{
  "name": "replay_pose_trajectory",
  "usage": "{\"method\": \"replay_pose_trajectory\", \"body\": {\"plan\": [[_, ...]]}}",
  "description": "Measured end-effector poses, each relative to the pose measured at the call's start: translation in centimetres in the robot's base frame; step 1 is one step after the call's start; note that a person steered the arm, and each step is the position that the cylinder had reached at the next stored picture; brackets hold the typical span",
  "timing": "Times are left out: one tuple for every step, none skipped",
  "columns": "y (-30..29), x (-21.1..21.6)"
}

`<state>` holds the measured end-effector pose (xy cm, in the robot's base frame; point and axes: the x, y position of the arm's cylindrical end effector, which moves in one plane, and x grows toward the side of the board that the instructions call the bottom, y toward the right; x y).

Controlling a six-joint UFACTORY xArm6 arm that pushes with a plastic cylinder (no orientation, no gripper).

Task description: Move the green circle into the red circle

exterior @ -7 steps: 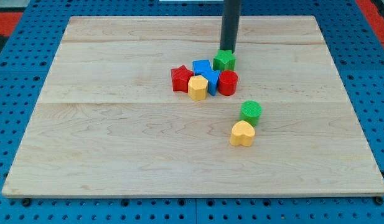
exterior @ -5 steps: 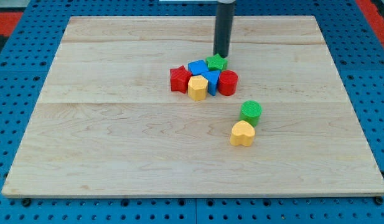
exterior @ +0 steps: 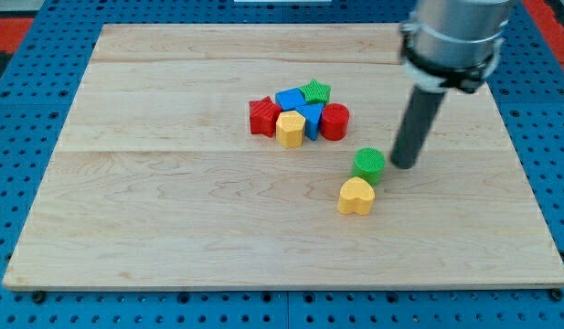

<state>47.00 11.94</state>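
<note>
The green circle [exterior: 369, 164] lies right of the board's middle, touching the yellow heart [exterior: 356, 196] just below it. The red circle [exterior: 335, 122] sits up and to the left, at the right end of a cluster of blocks. My tip [exterior: 405, 165] rests on the board just to the right of the green circle, a small gap away. The dark rod rises from it toward the view's top right.
The cluster holds a red star [exterior: 264, 117], a yellow hexagon-like block [exterior: 290, 129], two blue blocks [exterior: 290, 99] [exterior: 311, 119] and a green star [exterior: 315, 91]. The wooden board [exterior: 172, 201] lies on a blue pegboard.
My tip left the green star at the cluster's top and moved down and right to beside the green circle. The green star had shifted slightly left before that.
</note>
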Motion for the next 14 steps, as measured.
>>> {"method": "replay_pose_trajectory", "body": {"plan": [[-5.0,0.1],[-3.8,1.4],[-6.1,5.1],[-9.3,6.5],[-9.8,5.1],[-8.9,2.8],[-8.5,1.8],[-6.1,1.8],[-4.9,1.4],[-4.4,1.1],[-4.4,0.3],[-2.5,0.2],[1.1,0.2],[1.2,-0.6]]}}
